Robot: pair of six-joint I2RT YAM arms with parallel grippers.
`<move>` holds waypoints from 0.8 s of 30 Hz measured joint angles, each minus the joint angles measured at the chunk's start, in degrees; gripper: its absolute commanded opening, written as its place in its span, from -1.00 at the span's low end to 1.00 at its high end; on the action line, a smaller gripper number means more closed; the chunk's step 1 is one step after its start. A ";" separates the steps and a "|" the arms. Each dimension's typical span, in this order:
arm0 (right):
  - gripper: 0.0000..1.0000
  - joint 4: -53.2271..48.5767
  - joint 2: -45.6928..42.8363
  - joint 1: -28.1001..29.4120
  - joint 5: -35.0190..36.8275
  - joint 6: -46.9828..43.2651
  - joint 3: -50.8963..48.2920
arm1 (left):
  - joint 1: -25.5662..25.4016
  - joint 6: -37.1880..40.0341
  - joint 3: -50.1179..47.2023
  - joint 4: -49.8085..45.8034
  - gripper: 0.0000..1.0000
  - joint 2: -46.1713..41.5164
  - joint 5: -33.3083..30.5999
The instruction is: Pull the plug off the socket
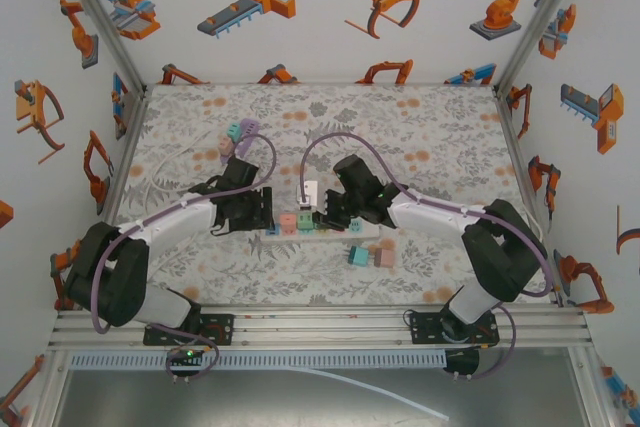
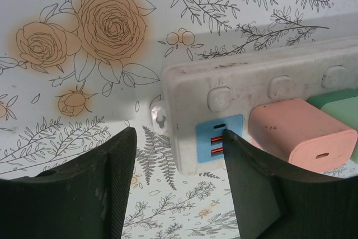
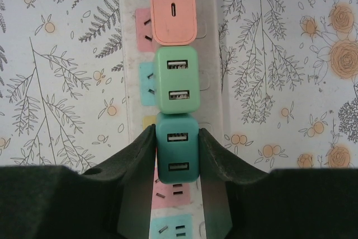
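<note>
Three smooth, round-cornered plastic plugs [image 3: 177,79] line white power strip [image 3: 208,54], mid-table. Teal plug [image 3: 177,158], long axis along strip, ports up, pinched by right gripper [image 3: 177,134]. Left gripper [image 2: 179,135] spread at strip's left end.

robot lab cell: aluminium frame [image 1: 320,319], printed walls [image 1: 320,52] (robot-arm pictures)

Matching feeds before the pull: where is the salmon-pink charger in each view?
Top external: the salmon-pink charger sits near the left end of the white power strip.
Left wrist: right of centre, plugged into the strip.
Right wrist: top centre, two chargers up the strip from the teal charger.
Shared landmark: the white power strip.
</note>
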 measured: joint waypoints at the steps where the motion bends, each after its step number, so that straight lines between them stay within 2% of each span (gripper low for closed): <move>1: -0.65 -0.09 0.00 -0.04 0.00 0.04 0.02 | -0.17 0.00 0.07 0.00 0.19 0.04 -0.26; 24: -0.68 -0.70 -4.44 -0.42 0.87 0.17 0.07 | -2.54 0.00 1.51 -0.39 0.14 1.01 -3.30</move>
